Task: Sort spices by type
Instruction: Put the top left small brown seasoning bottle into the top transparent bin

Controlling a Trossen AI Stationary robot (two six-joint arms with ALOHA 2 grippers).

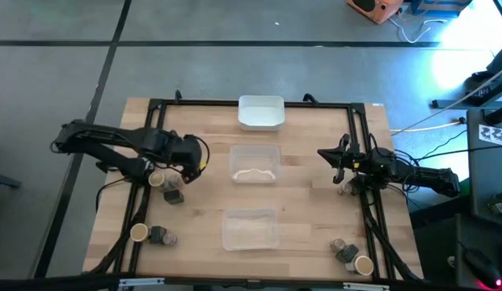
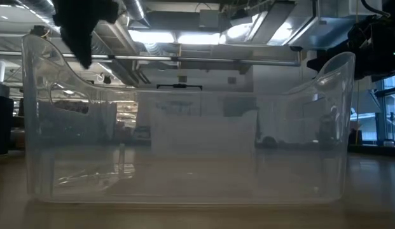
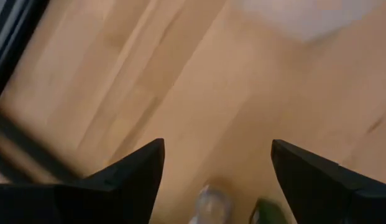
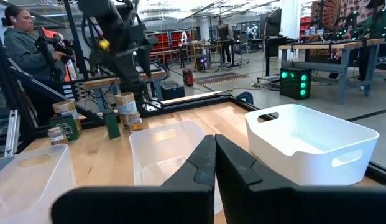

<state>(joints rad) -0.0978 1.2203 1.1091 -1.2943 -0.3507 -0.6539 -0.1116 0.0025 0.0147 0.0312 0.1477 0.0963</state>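
Observation:
The spices stand on the wooden table in groups. A tan-topped jar [image 1: 157,179] and a dark block [image 1: 175,195] stand just below my left gripper [image 1: 188,171]. It hovers open over bare wood [image 3: 217,146], with a small jar [image 3: 211,205] showing between its fingers. Another trio [image 1: 158,235] stands at the near left corner, and a third [image 1: 348,255] at the near right. My right gripper [image 1: 335,162] is shut [image 4: 214,155] above the table's right side, near a small jar [image 1: 345,188]. It points toward the left arm [image 4: 118,37].
A white tray [image 1: 261,111] sits at the far edge. One clear tray [image 1: 255,164] lies mid-table and another [image 1: 251,229] near the front, filling the low view [image 2: 184,152]. A black frame [image 1: 364,145] borders the table. A person [image 4: 25,43] stands beyond the left side.

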